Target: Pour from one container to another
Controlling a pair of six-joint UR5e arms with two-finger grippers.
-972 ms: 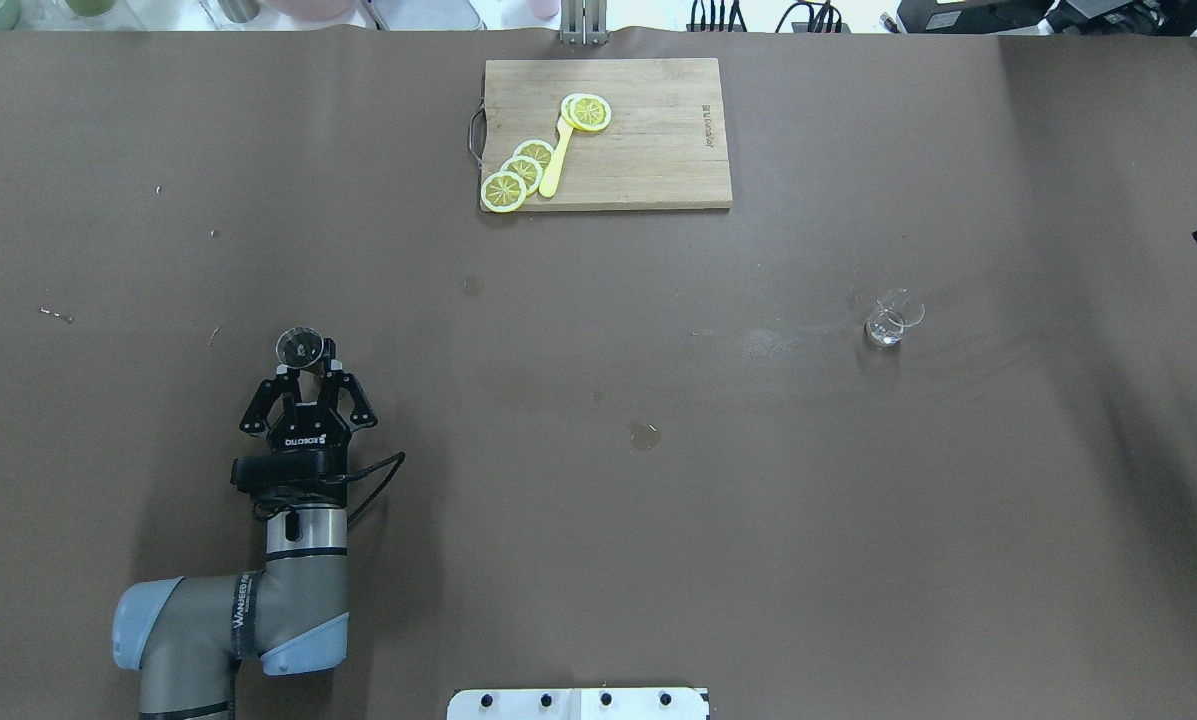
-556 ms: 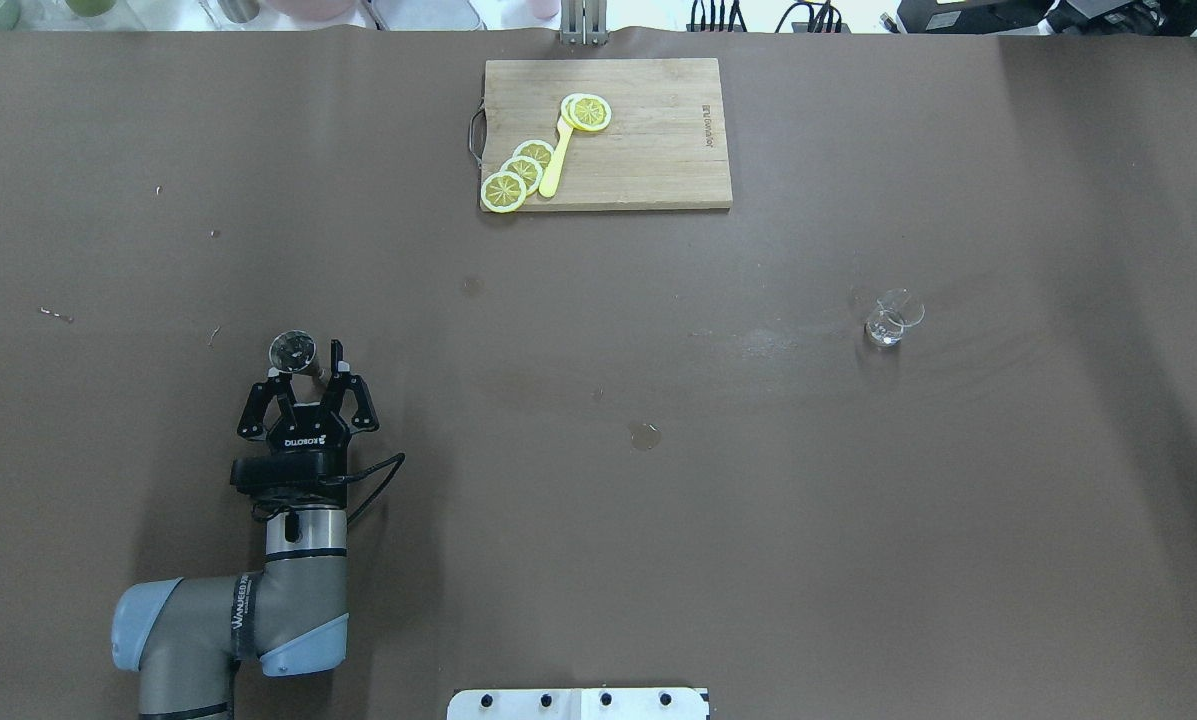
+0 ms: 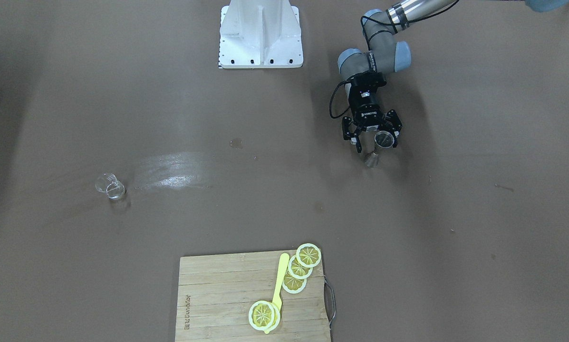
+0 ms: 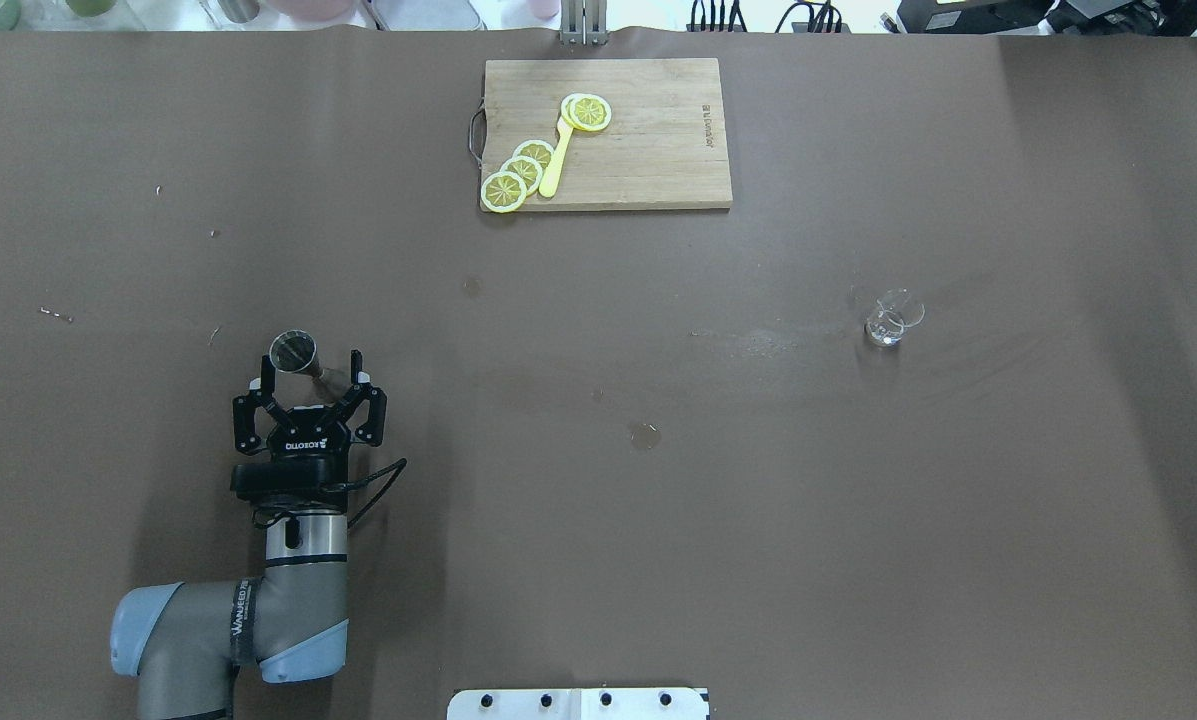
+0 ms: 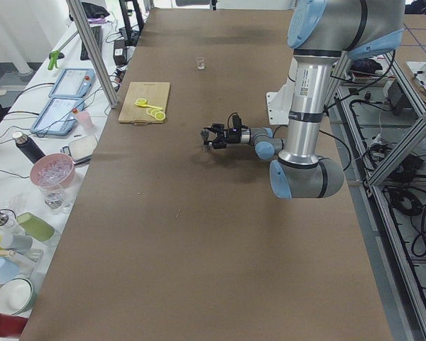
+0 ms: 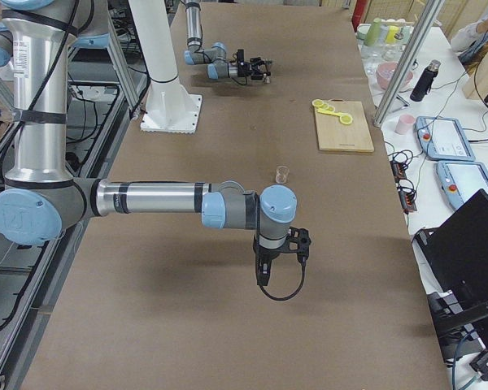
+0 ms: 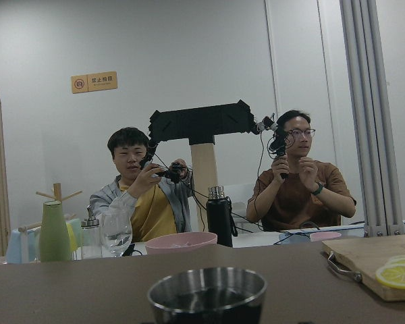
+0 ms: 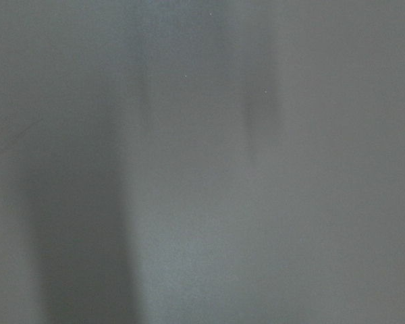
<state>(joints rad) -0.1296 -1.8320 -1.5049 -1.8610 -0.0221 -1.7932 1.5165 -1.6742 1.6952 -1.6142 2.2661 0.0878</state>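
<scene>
The grey metal jigger [image 4: 295, 352] stands upright on the brown table at the near left, also the jigger [image 3: 384, 139] in the front-facing view. My left gripper [image 4: 310, 366] is open, one finger on each side of the jigger's upper cone, clear of it. The left wrist view shows the jigger's rim [image 7: 207, 288] close at the bottom. The small clear glass cup [image 4: 888, 322] stands alone far to the right, also the cup [image 3: 109, 185]. My right gripper [image 6: 281, 253] shows only in the exterior right view, hanging over bare table short of the cup [image 6: 282, 173]; whether it is open or shut I cannot tell.
A wooden cutting board [image 4: 648, 140] with lemon slices [image 4: 521, 170] and a yellow utensil lies at the far middle edge. The white robot base plate [image 4: 578, 703] is at the near edge. Two seated people [image 7: 148, 182] are beyond the table's far side, among bottles and bowls.
My left gripper was shut on the jigger; it has opened wide, let the jigger go and drawn back slightly toward the robot. The glass cup has not moved.
</scene>
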